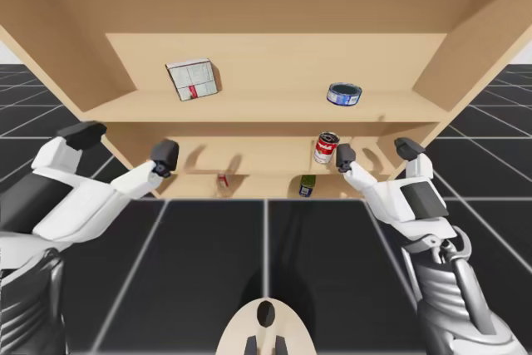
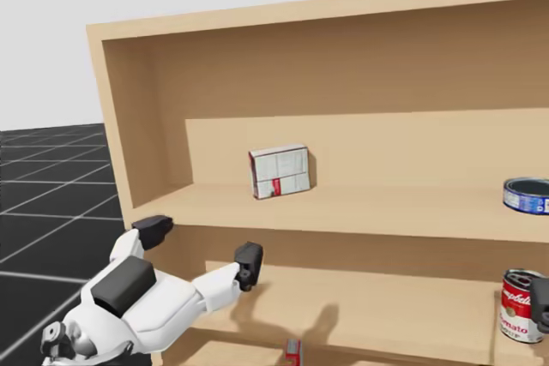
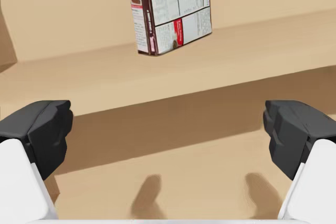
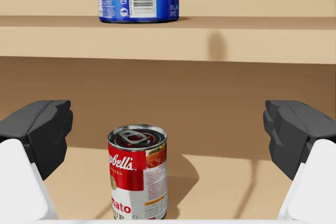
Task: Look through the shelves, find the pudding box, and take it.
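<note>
The pudding box (image 1: 193, 79), a white rectangular carton with a dark side panel, stands slightly turned on the upper shelf (image 1: 274, 106) of the plain wooden shelf unit. It is left of centre in the upper part of the high view, well apart from both end effectors. The left end effector (image 1: 125, 145) is wide open and holds nothing; the box lies ahead of its dark, blocky fingers (image 3: 39, 132), one shelf level higher. The right end effector (image 1: 376, 154) is likewise wide open and empty. A red-and-white cylindrical can (image 1: 325, 148) stands upright on the middle shelf (image 1: 266, 160) ahead of it, untouched. A flat blue round can (image 1: 344, 94) sits on the upper shelf, right of centre.
</note>
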Robot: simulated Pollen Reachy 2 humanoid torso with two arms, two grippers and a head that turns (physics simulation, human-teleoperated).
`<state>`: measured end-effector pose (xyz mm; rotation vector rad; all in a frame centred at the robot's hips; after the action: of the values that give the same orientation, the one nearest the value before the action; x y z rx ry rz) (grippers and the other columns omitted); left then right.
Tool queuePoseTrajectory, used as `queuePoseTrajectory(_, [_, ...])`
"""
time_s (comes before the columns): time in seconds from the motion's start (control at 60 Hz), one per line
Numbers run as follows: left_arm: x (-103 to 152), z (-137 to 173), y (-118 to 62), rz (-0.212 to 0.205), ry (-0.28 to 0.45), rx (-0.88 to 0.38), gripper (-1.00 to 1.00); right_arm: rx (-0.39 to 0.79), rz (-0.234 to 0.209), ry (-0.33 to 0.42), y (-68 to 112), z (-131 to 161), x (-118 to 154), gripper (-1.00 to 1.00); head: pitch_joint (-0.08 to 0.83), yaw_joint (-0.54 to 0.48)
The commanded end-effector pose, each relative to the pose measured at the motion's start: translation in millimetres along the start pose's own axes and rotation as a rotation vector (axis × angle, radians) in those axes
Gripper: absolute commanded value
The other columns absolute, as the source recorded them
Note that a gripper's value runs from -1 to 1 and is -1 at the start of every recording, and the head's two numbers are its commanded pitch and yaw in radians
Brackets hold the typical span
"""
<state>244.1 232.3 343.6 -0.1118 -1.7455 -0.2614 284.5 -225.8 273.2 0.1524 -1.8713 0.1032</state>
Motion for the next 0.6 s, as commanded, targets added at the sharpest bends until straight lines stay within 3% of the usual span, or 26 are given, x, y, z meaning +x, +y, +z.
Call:
queuePoseTrajectory(0.017, [24.9, -10.2, 0.1, 0.024, 0.012, -0.069, -1.0, -0.001, 0.0, -0.003, 0.4, 0.6, 0.3, -1.0, 0.117, 0.28])
queuePoseTrajectory(0.283, [32.6, -65.0, 14.4, 0.047, 0.07, -0.066, -1.0, -0.01, 0.003, -0.01, -0.9, 1.4, 2.1, -1.0, 0.127, 0.28])
queuePoseTrajectory(0.517, [23.0, -110.3, 24.1, 0.063, 0.119, -0.035, -1.0, -0.012, 0.004, -0.014, -2.4, 1.7, 3.1, -1.0, 0.135, 0.28])
queuePoseTrajectory(0.6, [20.4, -128.1, 28.4, 0.088, 0.124, -0.026, -1.0, -0.016, 0.002, -0.018, -4.1, 2.6, 4.5, -1.0, 0.136, 0.28])
